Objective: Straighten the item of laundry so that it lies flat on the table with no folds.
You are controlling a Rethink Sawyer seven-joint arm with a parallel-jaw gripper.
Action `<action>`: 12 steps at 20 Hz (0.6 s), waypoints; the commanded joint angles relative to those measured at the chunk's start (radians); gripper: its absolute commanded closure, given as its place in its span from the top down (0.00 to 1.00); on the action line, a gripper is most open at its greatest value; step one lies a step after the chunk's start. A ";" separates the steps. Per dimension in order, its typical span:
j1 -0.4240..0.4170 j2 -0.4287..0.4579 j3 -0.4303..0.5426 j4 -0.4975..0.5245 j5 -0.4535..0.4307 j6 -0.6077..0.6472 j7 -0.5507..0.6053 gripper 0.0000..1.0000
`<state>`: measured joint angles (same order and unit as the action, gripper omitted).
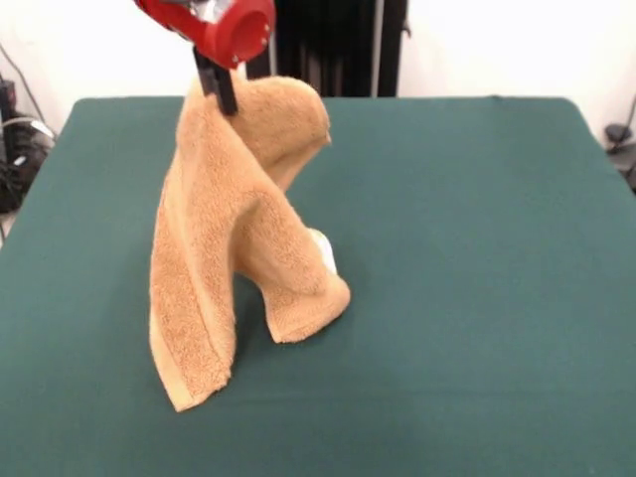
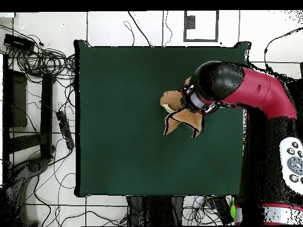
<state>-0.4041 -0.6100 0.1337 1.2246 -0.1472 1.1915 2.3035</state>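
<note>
Step in hand, as I read it: the lift phase of straightening. The end effector (image 1: 221, 87) is clamped on the top of the towel (image 1: 234, 248), its dark fingers (image 1: 218, 84) pinching a bunched fold near the peak. The towel hangs from that pinch as a tall tent. Two lower ends touch the bench (image 1: 477, 248): a long flap trailing toward the camera in the front view, and a shorter folded corner just beside it. A small white patch, probably the tag (image 1: 325, 250), shows on the side of the shorter fold. The cloth sits directly under and around the end effector; in the overhead view the wrist hides most of it, with only the splayed lower edges showing. Next move, judged: carry the held edge sideways and low so the trailing ends drag out flat, then release. Risk: the doubled corner stays folded under.
</note>
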 commanded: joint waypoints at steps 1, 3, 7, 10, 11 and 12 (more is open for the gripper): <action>0.065 0.016 0.095 0.075 0.062 -0.073 0.034 0.00; 0.067 0.014 0.089 0.076 0.061 -0.058 0.028 0.00; 0.068 -0.013 0.074 0.105 0.051 -0.036 0.001 0.00; 0.052 -0.026 0.072 0.120 0.028 -0.026 -0.059 0.00; 0.047 -0.033 0.070 0.130 0.023 -0.025 -0.072 0.00; 0.044 -0.037 0.067 0.132 0.015 -0.020 -0.086 0.00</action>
<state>-0.3877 -0.6186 0.1339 1.2266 -0.1375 1.1744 2.3035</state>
